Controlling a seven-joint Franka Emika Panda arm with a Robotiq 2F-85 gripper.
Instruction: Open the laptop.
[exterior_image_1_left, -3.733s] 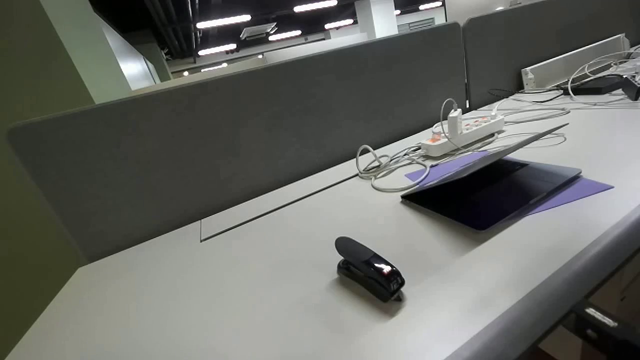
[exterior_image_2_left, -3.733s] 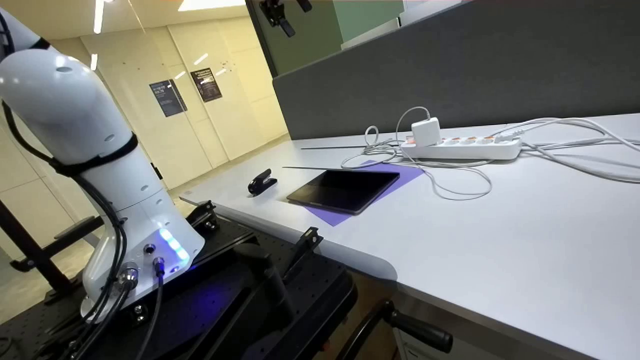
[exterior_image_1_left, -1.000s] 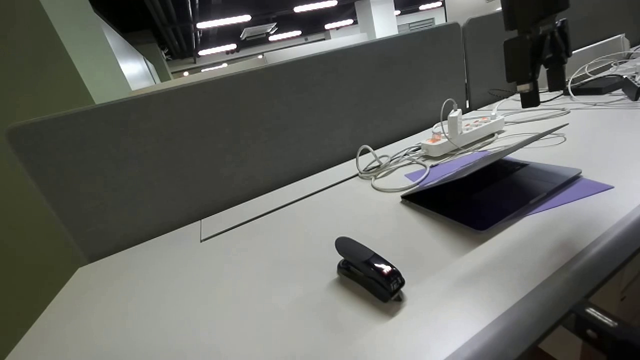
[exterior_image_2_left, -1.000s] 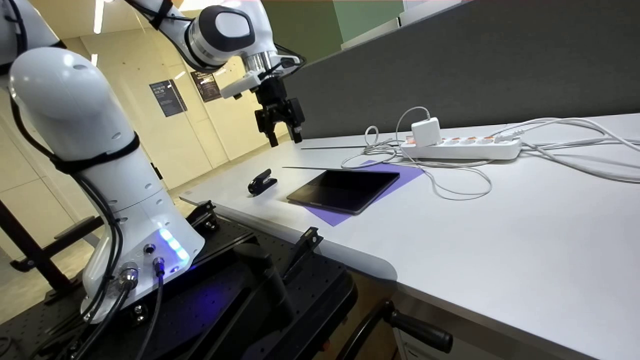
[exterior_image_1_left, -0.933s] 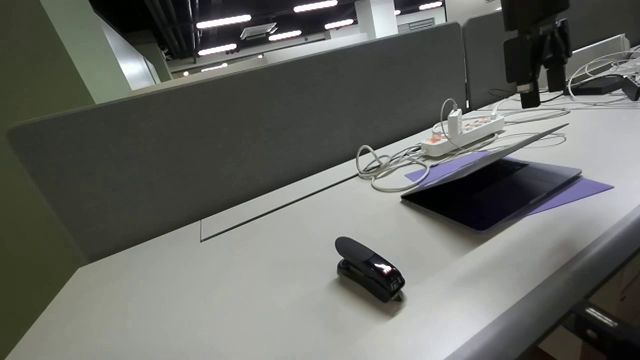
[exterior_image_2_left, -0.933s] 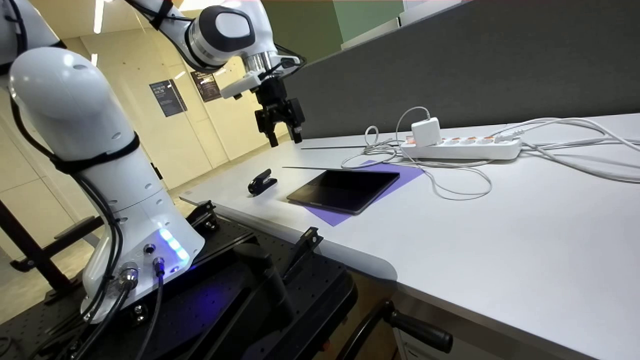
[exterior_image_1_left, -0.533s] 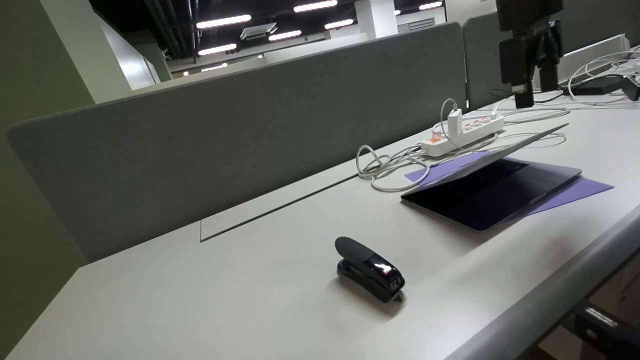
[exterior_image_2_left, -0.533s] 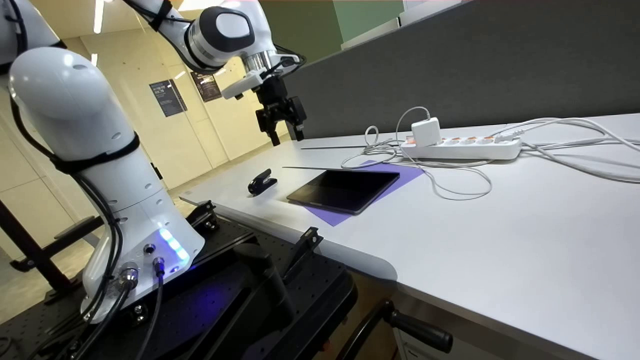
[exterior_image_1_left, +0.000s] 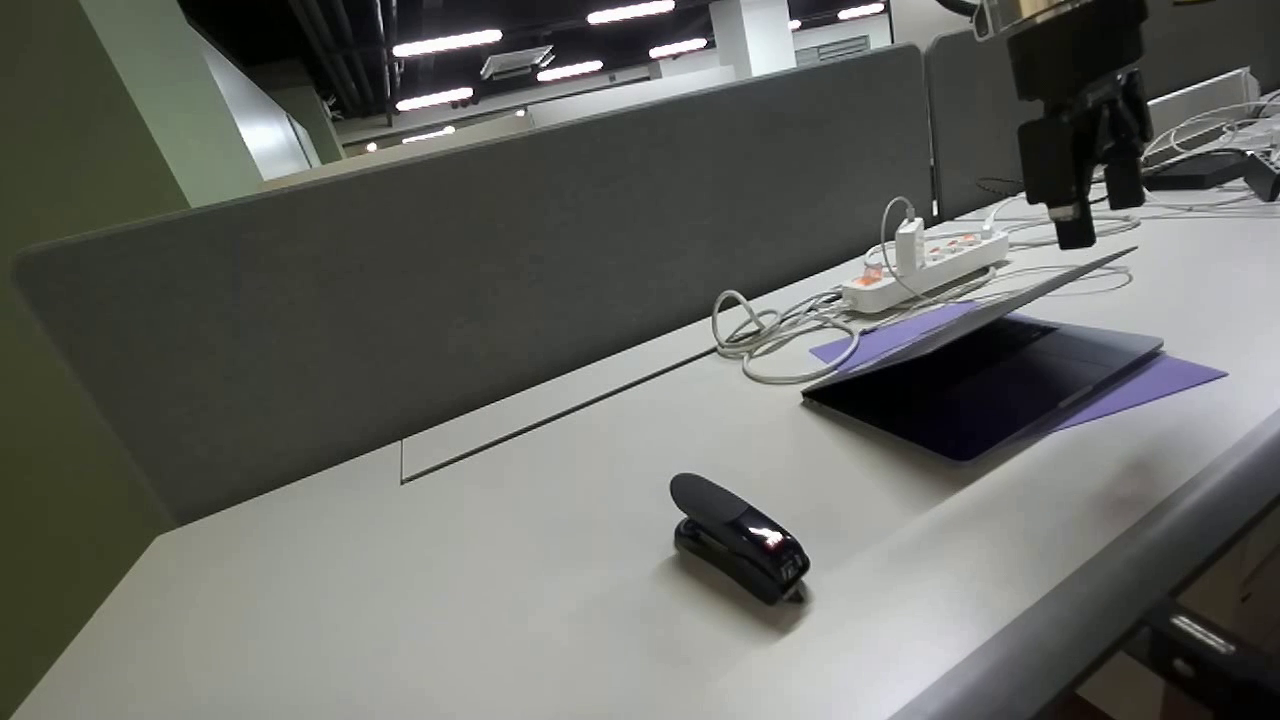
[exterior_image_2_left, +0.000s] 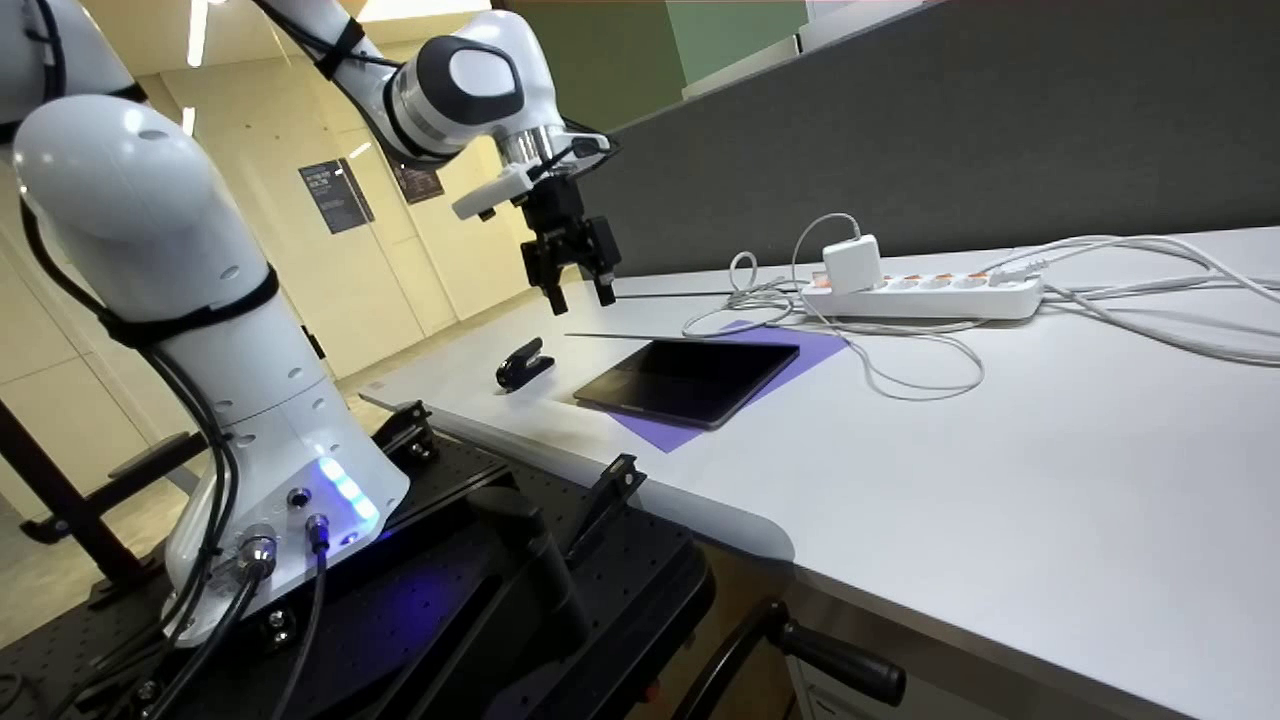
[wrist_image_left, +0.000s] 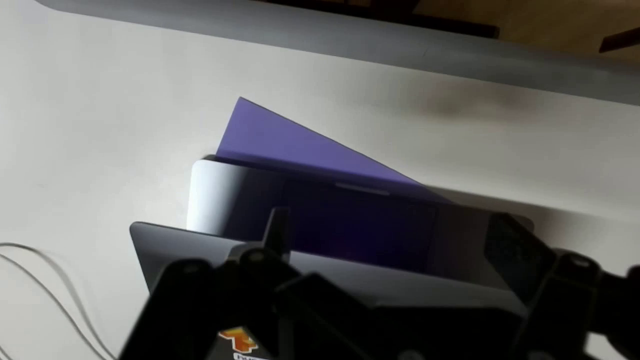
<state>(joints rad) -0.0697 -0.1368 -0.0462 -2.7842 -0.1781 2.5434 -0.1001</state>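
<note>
The laptop (exterior_image_1_left: 1085, 352) is thin and dark grey and lies on the table in both exterior views (exterior_image_2_left: 690, 382). Its lid is partly raised and slants over the dark base. In the wrist view the laptop's base (wrist_image_left: 360, 220) shows with its front notch, and the lid (wrist_image_left: 175, 245) with an orange sticker lies below it in the picture. My gripper (exterior_image_1_left: 1100, 215) is open and empty. It hangs above the lid's free edge, apart from it, in an exterior view (exterior_image_2_left: 582, 298). In the wrist view the spread fingers (wrist_image_left: 390, 225) overlap the lid edge and base.
A purple sheet (exterior_image_1_left: 1150, 388) lies under the laptop. A white power strip (exterior_image_1_left: 930, 272) with looped cables (exterior_image_1_left: 790, 335) stands behind it. A black stapler-like object (exterior_image_1_left: 740, 540) lies beside the laptop. A grey partition (exterior_image_1_left: 500, 260) runs along the table's back.
The arm has come into view over the laptop since the earliest frames. In the last half second my gripper has lowered somewhat towards the lid. The laptop has not moved.
</note>
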